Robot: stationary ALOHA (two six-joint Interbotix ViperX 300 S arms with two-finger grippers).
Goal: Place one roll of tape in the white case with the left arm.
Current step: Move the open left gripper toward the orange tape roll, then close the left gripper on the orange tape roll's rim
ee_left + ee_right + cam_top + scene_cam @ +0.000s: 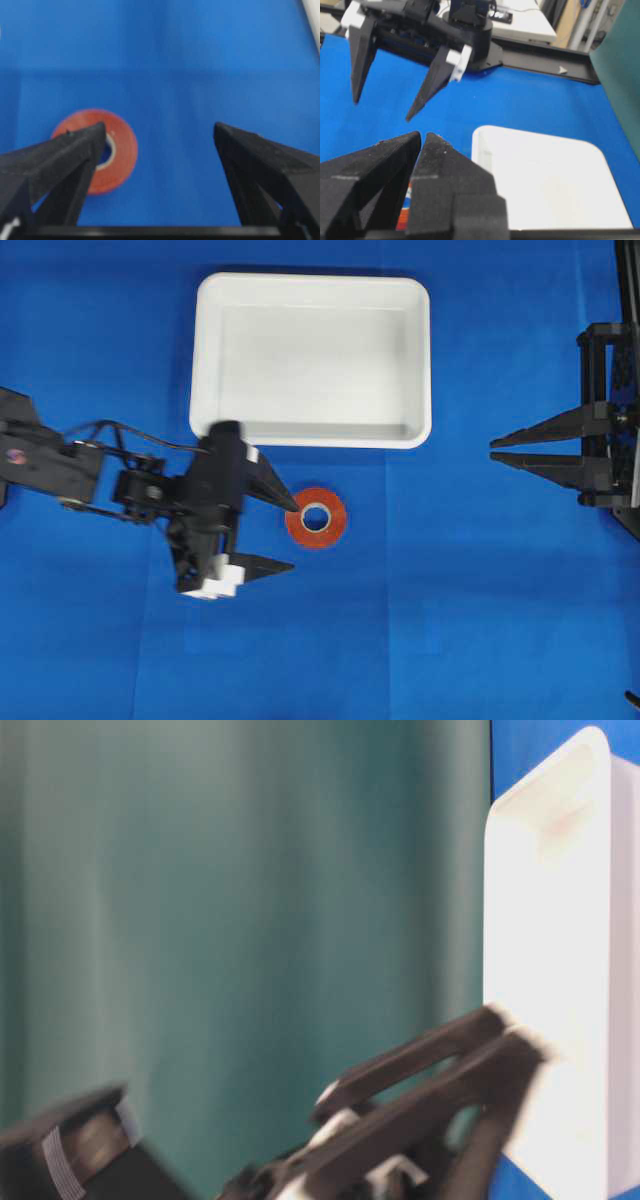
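Note:
The orange-red roll of tape [338, 521] lies flat on the blue cloth just in front of the white case [310, 285], which holds nothing. My left gripper [293, 537], with white blocks at its base, is open and hovers just left of the roll. One fingertip is over the roll's left edge and the other is off to the side. In the left wrist view the roll [122, 150] sits under the left finger [75, 150] of the open gripper [160, 127]. My right gripper [492, 451] is shut and empty at the far right.
The right wrist view shows the case [545, 180] close below, my left gripper [382, 111] beyond it, and the right gripper [421, 134] itself. Blue cloth covers the table. The table-level view shows the case's rim [550, 970] and blurred left fingers [430, 1055].

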